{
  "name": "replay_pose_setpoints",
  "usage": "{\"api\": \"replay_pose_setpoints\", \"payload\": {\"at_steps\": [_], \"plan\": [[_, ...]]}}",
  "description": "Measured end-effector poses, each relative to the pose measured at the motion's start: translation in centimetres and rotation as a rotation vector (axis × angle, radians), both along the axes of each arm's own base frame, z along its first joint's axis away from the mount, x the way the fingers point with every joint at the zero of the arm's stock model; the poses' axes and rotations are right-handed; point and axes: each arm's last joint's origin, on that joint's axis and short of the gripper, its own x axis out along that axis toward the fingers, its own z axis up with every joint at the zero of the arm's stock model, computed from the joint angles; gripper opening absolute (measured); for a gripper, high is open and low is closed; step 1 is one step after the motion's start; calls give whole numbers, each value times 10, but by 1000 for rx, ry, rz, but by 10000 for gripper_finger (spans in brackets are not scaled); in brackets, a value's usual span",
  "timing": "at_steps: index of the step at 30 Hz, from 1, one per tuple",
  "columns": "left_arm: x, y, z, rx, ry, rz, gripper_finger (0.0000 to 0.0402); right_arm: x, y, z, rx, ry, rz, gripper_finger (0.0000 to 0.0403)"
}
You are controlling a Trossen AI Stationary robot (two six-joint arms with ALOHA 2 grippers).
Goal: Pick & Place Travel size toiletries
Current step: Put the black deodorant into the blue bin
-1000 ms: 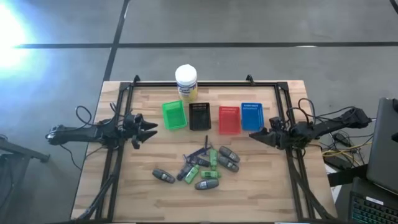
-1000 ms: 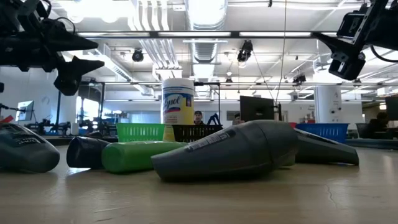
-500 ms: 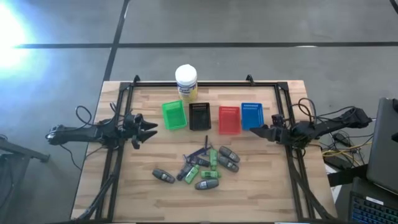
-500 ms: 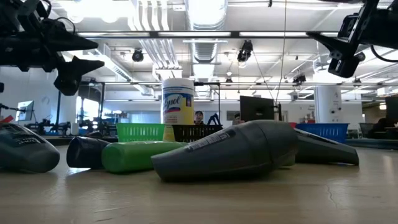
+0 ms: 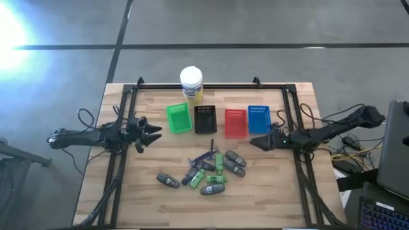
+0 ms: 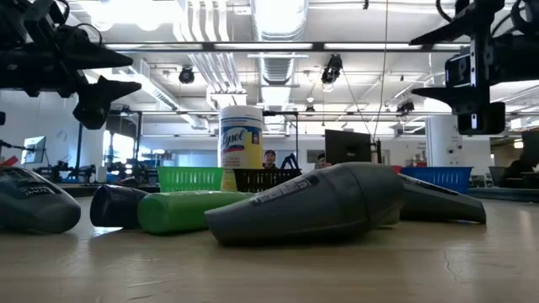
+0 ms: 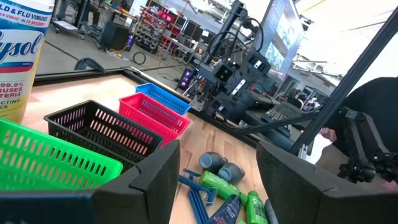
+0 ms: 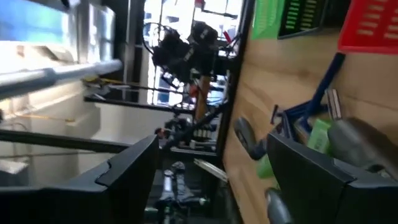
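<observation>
The travel size toiletries lie in a loose pile on the table's near middle: dark grey oval tubes, green packs and slim dark blue sticks. One grey tube lies apart toward the left. The low view shows a grey tube and a green pack close up. My left gripper hovers open at the left side, above the table, with the pile ahead of its fingers. My right gripper is open above the table, just right of the pile and near the blue basket; the right wrist view shows sticks and a tube.
Four slotted baskets stand in a row behind the pile: green, black, red, blue. A yellow jar with a white lid stands at the far edge. A black frame borders the table.
My right gripper has moved toward the table's left and a little down, and has rolled about its wrist so that its fingers now stand one above the other. The left arm and the toiletries have kept still.
</observation>
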Motion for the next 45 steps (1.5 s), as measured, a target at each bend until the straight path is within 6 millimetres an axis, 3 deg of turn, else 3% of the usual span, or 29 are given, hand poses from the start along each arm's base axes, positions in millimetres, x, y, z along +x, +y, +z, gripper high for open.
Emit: {"api": "replay_pose_setpoints", "payload": {"at_steps": [11, 18, 24, 32, 40, 45], "plan": [[0, 0, 0, 0, 0, 0, 218, 31, 12, 14, -61, 110, 81, 276], [0, 0, 0, 0, 0, 0, 218, 54, 23, 19, -63, 384, 193, 285], [0, 0, 0, 0, 0, 0, 218, 73, 28, 40, -179, 533, 225, 292], [0, 0, 0, 0, 0, 0, 218, 78, 24, 56, -317, 748, 206, 289], [0, 0, 0, 0, 0, 0, 218, 82, 22, 54, -402, 802, 107, 278], [0, 0, 0, 0, -1, 0, 218, 97, 18, 39, -414, 847, 136, 288]]}}
